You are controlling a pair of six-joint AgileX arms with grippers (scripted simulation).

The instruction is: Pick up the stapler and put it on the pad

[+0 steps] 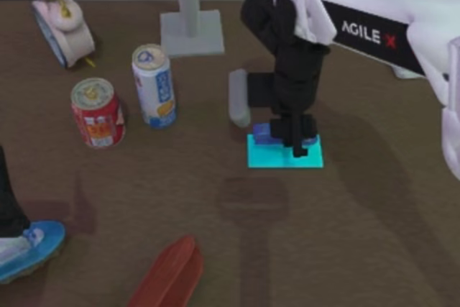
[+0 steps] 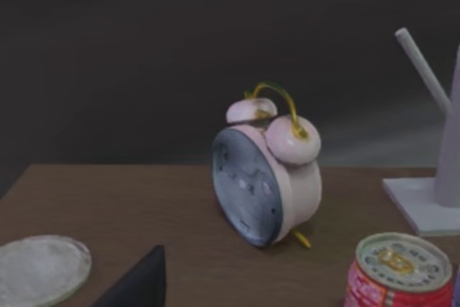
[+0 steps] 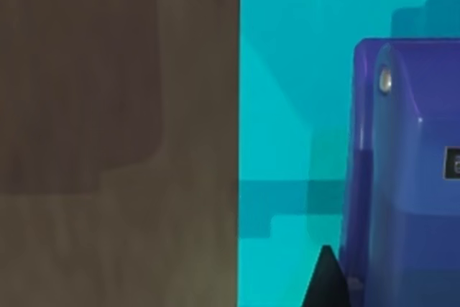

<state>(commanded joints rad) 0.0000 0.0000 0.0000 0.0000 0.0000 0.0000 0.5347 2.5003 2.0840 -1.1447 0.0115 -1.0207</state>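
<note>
Top view first: the right gripper (image 1: pixel 296 141) hangs over the cyan pad (image 1: pixel 277 156), which serves as the landmark. The blue stapler (image 1: pixel 261 133) is at the pad's far edge, its visible ends showing on either side of the black fingers, which stand close on both sides of it; whether they actually press it cannot be told from above. The white forearm above carries the lettering "AGILE X" with a red X. The right arm's grey wrist camera shows just beyond the pad's far left corner. A white stand (image 1: pixel 192 31) rises farther behind the pad. Left of the pad stand two cans, a white-and-blue can (image 1: pixel 154 85) and a red can (image 1: pixel 98 112); their labels cannot be read. A pink alarm clock (image 1: pixel 61 23) is well beyond the cans, far from the pad. A blue-and-white shoe (image 1: pixel 29 249) and a red object (image 1: pixel 169 278) lie on the near side of the pad, towards the left. The left arm shows only as a dark shape at the left edge.

Left wrist view: the alarm clock (image 2: pixel 266 177) stands on the brown table (image 2: pixel 108 199), with the red can's top (image 2: pixel 399 264), the white stand (image 2: pixel 431 177) and a pale round disc (image 2: pixel 39 267) around it.

Right wrist view: the stapler (image 3: pixel 406 177) shows with the pad (image 3: pixel 287 106), a small dark label on its top unreadable. One black fingertip (image 3: pixel 327 282) touches its side.
</note>
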